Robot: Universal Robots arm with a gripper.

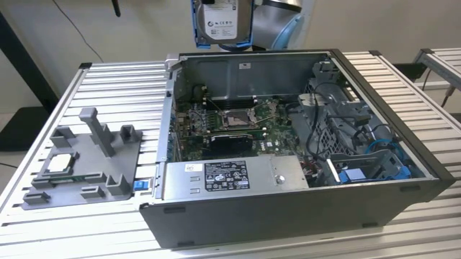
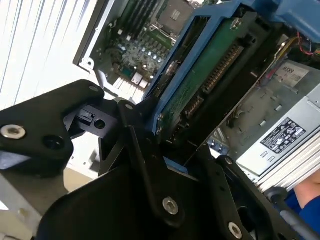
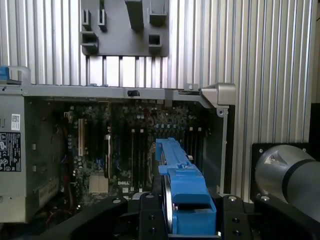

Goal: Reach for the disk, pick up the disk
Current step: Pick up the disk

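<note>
The disk (image 1: 219,21) hangs in the air, upright, above the far wall of the open computer case (image 1: 288,216), its white label facing the exterior camera and its blue bracket (image 1: 194,24) running down the edges. In the second wrist view the disk's green circuit-board underside (image 2: 200,85) shows, with the black pincer (image 2: 165,135) clamped narrow onto it at one end; the first wrist view looks along the bracket (image 3: 182,190) from above. The robot arm (image 1: 277,21) stands just behind the disk. Below lie the motherboard (image 1: 230,124) with its bare processor socket, the power-supply box (image 1: 226,175) at the near wall, and a blue drive bay (image 1: 367,167) at the exterior view's right. On the table (image 1: 122,81), at the exterior view's left, a grey fixture (image 1: 94,162) carries the processor chip (image 1: 61,162). By my judgement both reach and pick-up are done: the disk is gripped and touches nothing else.
</note>
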